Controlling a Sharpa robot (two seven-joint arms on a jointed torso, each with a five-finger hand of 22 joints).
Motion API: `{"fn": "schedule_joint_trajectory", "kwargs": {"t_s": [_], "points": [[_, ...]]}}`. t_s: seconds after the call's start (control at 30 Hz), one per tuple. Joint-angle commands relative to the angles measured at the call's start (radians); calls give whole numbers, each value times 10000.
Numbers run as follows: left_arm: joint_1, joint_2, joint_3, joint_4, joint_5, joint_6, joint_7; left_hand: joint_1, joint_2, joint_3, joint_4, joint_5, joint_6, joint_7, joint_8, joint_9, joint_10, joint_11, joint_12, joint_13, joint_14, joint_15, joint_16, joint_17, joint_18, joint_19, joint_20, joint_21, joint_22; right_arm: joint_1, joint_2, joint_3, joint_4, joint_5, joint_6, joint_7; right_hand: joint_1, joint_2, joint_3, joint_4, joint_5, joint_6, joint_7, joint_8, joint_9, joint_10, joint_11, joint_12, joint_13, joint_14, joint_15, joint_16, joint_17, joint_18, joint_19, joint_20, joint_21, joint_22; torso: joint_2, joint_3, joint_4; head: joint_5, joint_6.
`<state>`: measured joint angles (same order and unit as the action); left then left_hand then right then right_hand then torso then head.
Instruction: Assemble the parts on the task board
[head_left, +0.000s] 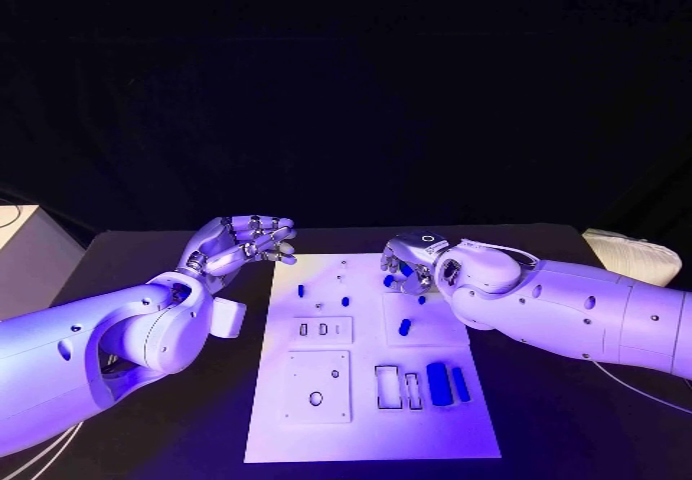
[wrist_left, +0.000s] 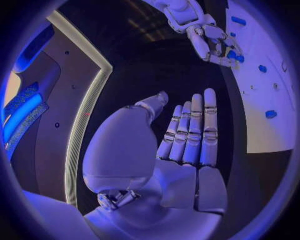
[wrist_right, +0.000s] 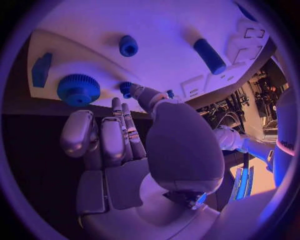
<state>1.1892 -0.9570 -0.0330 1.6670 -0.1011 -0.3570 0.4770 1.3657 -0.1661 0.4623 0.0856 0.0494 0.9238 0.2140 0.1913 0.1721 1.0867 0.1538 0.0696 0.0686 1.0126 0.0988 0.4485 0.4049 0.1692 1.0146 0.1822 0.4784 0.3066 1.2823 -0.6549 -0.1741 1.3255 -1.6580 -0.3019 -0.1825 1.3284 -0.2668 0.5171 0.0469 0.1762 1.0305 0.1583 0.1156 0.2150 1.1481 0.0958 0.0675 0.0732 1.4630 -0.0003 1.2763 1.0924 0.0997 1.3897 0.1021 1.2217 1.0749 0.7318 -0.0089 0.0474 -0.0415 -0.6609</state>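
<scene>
My right hand (head_left: 408, 262) touches a small blue plastic peg (wrist_right: 127, 89) over the white task board (head_left: 369, 430); my left hand (head_left: 248, 243) hovers empty, fingers apart.

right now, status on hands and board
Left hand open, off the board. Right hand at far edge, fingertip on small blue peg. Nothing blocking.

Table (head_left: 173, 400): I see a dark, dull top, like black cloth.
Task board (head_left: 433, 430): flat, smooth and white, a bit shiny.
Parts (head_left: 438, 384): blue and smooth, they look like plastic to me.
Gear part (wrist_right: 78, 89): blue, with a bumpy ridged edge.
Left hand (wrist_left: 187, 145): shiny silver, like metal.
Right hand (wrist_right: 125, 145): shiny silver too.
</scene>
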Motion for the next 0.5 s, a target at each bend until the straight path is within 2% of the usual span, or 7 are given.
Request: {"fn": "schedule_joint_trajectory", "kwargs": {"t_s": [0.03,0.3,0.5], "points": [[15,17,11,4,5,176,41,-62,-1,49,-32,4,1,30,-58,-9,-15,47,-38,-15,-68,14,52,9,7,-67,-12,50,9,-25,47,-1,-54,-69,166,36,32,77,19,81,33,8,-21,1,25,94,-29,-2,20,301,52,57,18,-67,69,17,53,38,16,4,-13,12,-19],[15,19,11,-15,35,131,61,-54,21,69,-39,5,13,28,-54,-7,-10,45,-33,-13,-98,14,77,30,8,-107,-9,104,53,-53,81,-2,-99,80,-48,133,-38,224,194,346,60,270,-4,157,141,496,-66,54,86,293,34,256,130,-120,144,12,316,413,29,6,-6,10,-54],[15,30,11,-55,135,105,97,-46,33,85,-47,3,23,28,-51,-6,-1,43,-28,-12,-110,12,98,45,11,-131,-9,144,84,-59,82,-2,-121,136,-156,157,90,360,464,387,283,550,-96,348,285,826,-157,57,134,289,-34,380,179,-154,188,-38,496,673,37,2,-3,34,-74]]}}
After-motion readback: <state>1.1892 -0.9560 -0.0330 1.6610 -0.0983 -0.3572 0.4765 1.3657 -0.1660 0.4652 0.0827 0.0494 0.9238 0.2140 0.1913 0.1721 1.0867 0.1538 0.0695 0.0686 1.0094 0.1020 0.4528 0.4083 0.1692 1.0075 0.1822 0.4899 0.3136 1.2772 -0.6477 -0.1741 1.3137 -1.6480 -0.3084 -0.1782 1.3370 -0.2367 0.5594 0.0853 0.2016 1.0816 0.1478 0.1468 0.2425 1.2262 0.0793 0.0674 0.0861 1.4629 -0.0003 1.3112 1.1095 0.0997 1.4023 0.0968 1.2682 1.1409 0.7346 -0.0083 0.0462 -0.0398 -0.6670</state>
